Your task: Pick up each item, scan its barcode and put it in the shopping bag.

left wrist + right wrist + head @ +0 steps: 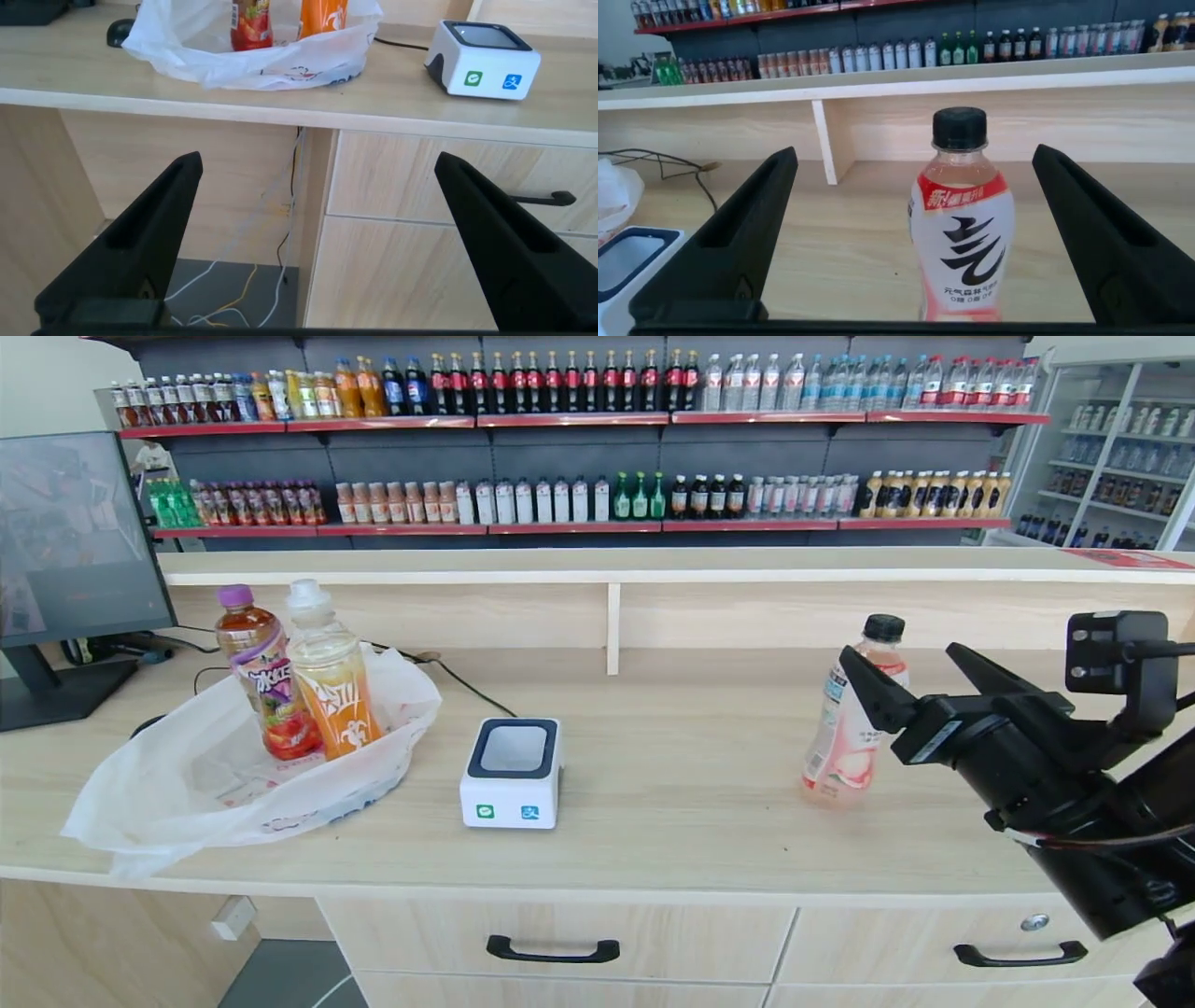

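My right claw (896, 653) is released, jaws spread wide, with the pink bottle (962, 243) lined up between them; I see no contact. The bottle stands upright on the counter (672, 784), at 3 o'clock from the scanner (512, 773). It looks full, so I judge it fairly heavy. The plastic seems stiff but smooth, and it is tall enough to tip if nudged. I would close on the mid-body, below the shoulder, leaving the barcode uncovered. At 9 o'clock from the scanner, the shopping bag (187, 784) holds a purple-capped bottle (266, 681) and an orange bottle (334, 686). My left claw (318, 159), also released, hangs below the counter's edge.
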Robot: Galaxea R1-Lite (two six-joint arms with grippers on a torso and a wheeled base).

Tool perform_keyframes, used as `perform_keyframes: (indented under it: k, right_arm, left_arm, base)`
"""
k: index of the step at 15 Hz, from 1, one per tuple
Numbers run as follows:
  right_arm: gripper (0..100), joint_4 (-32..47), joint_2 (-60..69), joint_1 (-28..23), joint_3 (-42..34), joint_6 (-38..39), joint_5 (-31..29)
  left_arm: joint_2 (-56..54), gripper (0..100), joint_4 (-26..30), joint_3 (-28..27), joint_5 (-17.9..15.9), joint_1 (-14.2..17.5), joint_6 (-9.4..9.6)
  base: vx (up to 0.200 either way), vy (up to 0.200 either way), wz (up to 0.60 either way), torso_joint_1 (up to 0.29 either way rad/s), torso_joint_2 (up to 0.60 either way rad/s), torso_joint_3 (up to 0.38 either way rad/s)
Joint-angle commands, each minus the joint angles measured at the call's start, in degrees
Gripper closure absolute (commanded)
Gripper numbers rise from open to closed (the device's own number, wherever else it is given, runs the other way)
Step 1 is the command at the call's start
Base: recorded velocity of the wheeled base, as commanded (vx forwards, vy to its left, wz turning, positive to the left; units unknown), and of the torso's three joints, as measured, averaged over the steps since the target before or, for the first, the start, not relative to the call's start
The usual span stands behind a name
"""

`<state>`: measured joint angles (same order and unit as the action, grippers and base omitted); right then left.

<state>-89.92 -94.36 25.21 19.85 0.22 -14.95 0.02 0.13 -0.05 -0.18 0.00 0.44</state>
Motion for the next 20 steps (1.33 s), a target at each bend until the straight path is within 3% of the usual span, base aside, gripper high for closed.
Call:
perform_keyframes:
  k: [1, 5, 10, 20]
  right_arm:
    - [0, -0.1, -2.0, -0.5, -0.5, 0.0, 0.0]
    - [0, -0.1, -7.5, -5.6, -1.4, 0.1, -0.2]
    - [0, -0.1, -9.0, -5.8, -2.1, 0.6, -0.1]
    - [0, -0.1, -14.6, -5.9, 3.7, 0.6, -0.1]
  left_arm:
    - [0.0, 0, 0.0, 0.0, 0.0, 0.0, 0.00]
    - [0.0, 0, 0.0, 0.0, 0.0, 0.0, 0.00]
    - [0.0, 0, 0.0, 0.0, 0.0, 0.0, 0.00]
    - [0.0, 0, 0.0, 0.0, 0.0, 0.0, 0.00]
  base:
    - [0.000, 0.000, 0.00, 0.000, 0.00, 0.000]
    - [0.000, 0.000, 0.00, 0.000, 0.00, 0.000]
    - [0.000, 0.000, 0.00, 0.000, 0.00, 0.000]
    - [0.000, 0.000, 0.00, 0.000, 0.00, 0.000]
